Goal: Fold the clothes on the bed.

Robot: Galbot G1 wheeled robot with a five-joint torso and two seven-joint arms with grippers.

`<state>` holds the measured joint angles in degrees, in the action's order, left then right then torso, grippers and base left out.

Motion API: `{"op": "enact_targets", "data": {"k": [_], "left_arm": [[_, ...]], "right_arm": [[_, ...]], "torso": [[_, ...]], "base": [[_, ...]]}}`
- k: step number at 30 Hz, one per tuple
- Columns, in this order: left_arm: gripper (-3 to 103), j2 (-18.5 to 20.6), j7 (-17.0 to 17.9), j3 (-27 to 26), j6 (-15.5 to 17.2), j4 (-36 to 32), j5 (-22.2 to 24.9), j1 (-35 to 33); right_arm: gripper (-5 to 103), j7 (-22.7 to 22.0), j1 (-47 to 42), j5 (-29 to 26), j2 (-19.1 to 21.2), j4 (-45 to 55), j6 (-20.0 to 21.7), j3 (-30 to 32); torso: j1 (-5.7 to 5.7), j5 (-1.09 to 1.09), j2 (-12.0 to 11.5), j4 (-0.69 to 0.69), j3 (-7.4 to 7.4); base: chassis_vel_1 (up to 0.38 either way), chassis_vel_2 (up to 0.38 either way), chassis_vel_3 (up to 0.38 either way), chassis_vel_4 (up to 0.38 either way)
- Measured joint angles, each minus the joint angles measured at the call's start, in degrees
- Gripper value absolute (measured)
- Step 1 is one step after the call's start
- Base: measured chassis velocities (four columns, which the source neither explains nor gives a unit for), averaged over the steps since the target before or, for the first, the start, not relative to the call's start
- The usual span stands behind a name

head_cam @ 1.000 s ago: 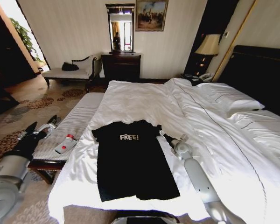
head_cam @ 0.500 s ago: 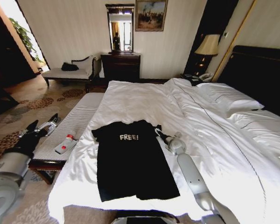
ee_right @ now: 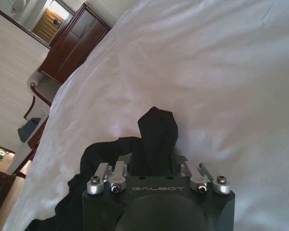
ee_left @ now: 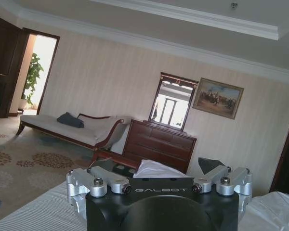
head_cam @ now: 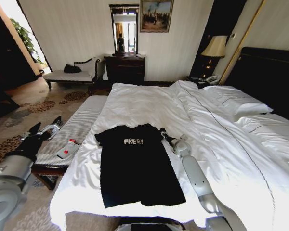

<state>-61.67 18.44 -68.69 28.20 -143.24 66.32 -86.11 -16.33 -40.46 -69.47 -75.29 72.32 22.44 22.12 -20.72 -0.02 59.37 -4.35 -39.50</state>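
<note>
Fingers (ee_right: 156, 163) closing on a bunched fold of black sleeve, standing up as a soft peak between them; right gripper (head_cam: 164, 138) set at the sleeve edge on the headboard side of the T-shirt (head_cam: 135, 168), arm trailing back across the white bed (head_cam: 216, 144) toward its near side edge. Shirt spread flat, chest up with "FREE!" lettering showing, near the foot corner of the bed beside the striped bench (head_cam: 74, 130), hem close to the near side edge. Left gripper (head_cam: 43, 131) held off the bed above the bench, fingers spread apart, holding nothing. Small white-and-red bottle (head_cam: 67, 148) lying on the bench, well apart from the shirt.

Judged light, limp and quick to sag: likely to drape and wrinkle from a single pinch, sliding easily on the smooth sheet. Best taken at seams, sleeve ends or shoulder and hem corners, so the fold line stays straight
</note>
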Motion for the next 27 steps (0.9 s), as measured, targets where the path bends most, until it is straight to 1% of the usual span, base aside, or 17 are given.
{"op": "enact_targets", "data": {"k": [3, 4, 7, 8, 9, 10, 12, 20, 24, 27], "left_arm": [[100, 0.01, 0.09, 0.0, 0.01, 0.0, -0.14, 0.07], [100, 0.01, 0.09, 0.0, 0.01, 0.0, -0.14, 0.07], [100, -0.12, 0.1, 0.18, 0.02, 0.0, -0.39, 0.2], [100, -0.11, 0.1, 0.19, 0.02, 0.0, -0.42, 0.21], [100, -0.12, 0.1, 0.19, 0.02, 0.0, -0.45, 0.22], [100, -0.12, 0.1, 0.19, 0.02, 0.0, -0.45, 0.22], [100, -0.09, 0.1, 0.13, 0.03, 0.0, -0.57, 0.22], [100, -0.02, 0.1, -0.13, 0.03, 0.0, -0.89, 0.19], [100, -0.51, 0.09, 0.21, 0.05, 0.0, -1.46, 0.09], [100, -0.51, 0.09, 0.14, 0.06, 0.0, -1.5, -0.01]], "right_arm": [[33, -0.01, 0.8, 0.94, 0.14, -1.03, -0.22, -0.27], [33, -0.01, 0.8, 0.94, 0.14, -1.03, -0.22, -0.27], [16, -0.07, 1.65, 1.31, 0.57, -1.56, -0.25, -1.2], [16, -0.07, 1.71, 1.41, 0.69, -1.63, -0.25, -1.54], [11, -0.04, 1.75, 1.64, 0.77, -1.72, -0.24, -1.86], [11, -0.04, 1.75, 1.64, 0.77, -1.72, -0.24, -1.86], [2, 0.05, 1.88, 2.56, 0.84, -1.96, -0.26, -2.36], [0, 0.47, 2.19, 4.91, 1.65, 0.72, -1.04, -3.66], [0, 1.42, 2.73, 6.93, 1.88, 3.4, -1.51, -7.15], [0, 1.8, 2.77, 8.57, 1.62, 3.48, -1.83, -8.29]], "torso": [[0.0, -0.01, 0.0, 0.02, 0.0], [0.0, -0.01, 0.0, 0.02, 0.0], [0.0, -0.02, 0.0, 0.02, 0.0], [0.0, -0.01, 0.0, 0.02, 0.0], [0.01, -0.01, 0.0, 0.01, 0.0], [0.01, -0.01, 0.0, 0.01, 0.0], [0.0, -0.01, 0.0, 0.02, 0.0], [0.0, -0.02, 0.0, 0.0, 0.0], [0.0, -0.02, 0.0, 0.03, 0.0], [0.0, -0.02, -0.01, 0.03, 0.0]], "base": [[0.0, 0.0, 0.0, 0.0], [0.0, 0.0, 0.0, 0.0], [0.0, 0.0, 0.0, 0.0], [0.0, 0.0, 0.0, 0.0], [0.0, 0.0, 0.0, 0.0], [0.0, 0.0, 0.0, 0.0], [0.0, 0.0, 0.0, 0.0], [0.0, 0.0, 0.0, 0.0], [0.0, 0.0, 0.0, 0.0], [0.0, 0.0, 0.0, 0.0]]}}
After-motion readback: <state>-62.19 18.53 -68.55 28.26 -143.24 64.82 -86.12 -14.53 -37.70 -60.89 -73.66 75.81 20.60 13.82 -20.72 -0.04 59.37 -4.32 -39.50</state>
